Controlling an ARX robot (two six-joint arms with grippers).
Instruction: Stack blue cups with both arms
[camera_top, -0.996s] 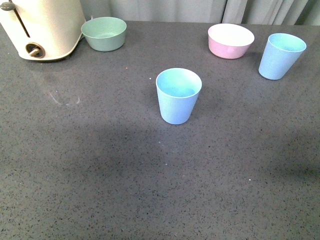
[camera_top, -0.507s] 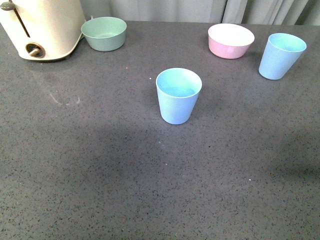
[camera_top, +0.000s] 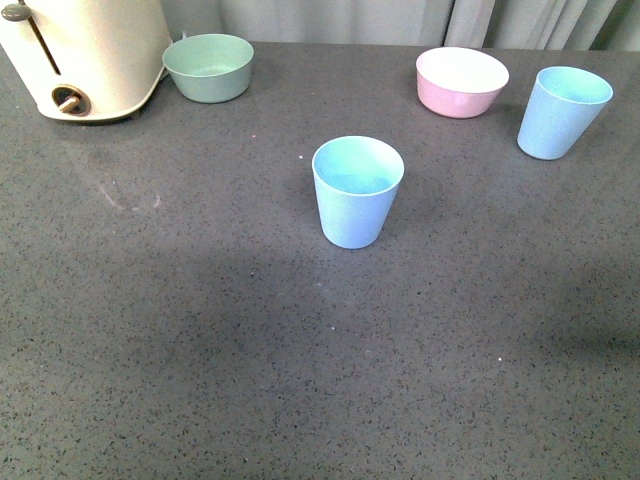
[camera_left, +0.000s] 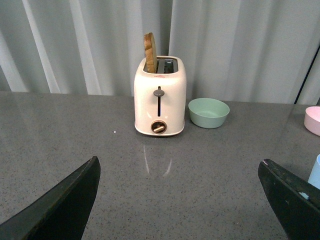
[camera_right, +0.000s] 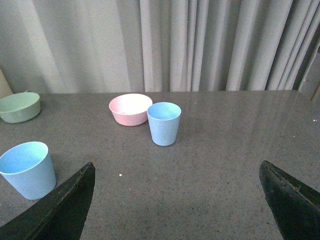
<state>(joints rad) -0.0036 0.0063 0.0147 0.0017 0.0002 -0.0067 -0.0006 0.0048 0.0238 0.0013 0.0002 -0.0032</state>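
Note:
Two light blue cups stand upright and apart on the dark grey table. One blue cup (camera_top: 357, 192) is in the middle of the table, and shows in the right wrist view as the cup (camera_right: 27, 170) at the edge. The other blue cup (camera_top: 561, 111) stands at the far right beside the pink bowl, also the cup (camera_right: 164, 123) in the right wrist view. Neither arm appears in the front view. My left gripper (camera_left: 180, 170) is open over bare table, facing the toaster. My right gripper (camera_right: 177, 172) is open, well short of the far cup, with nothing between its fingers.
A cream toaster (camera_top: 85, 55) (camera_left: 160, 97) holding a slice of bread stands at the far left. A green bowl (camera_top: 208, 66) (camera_left: 208, 112) sits next to it. A pink bowl (camera_top: 461, 81) (camera_right: 130, 108) rests beside the far cup. Grey curtains hang behind the table.

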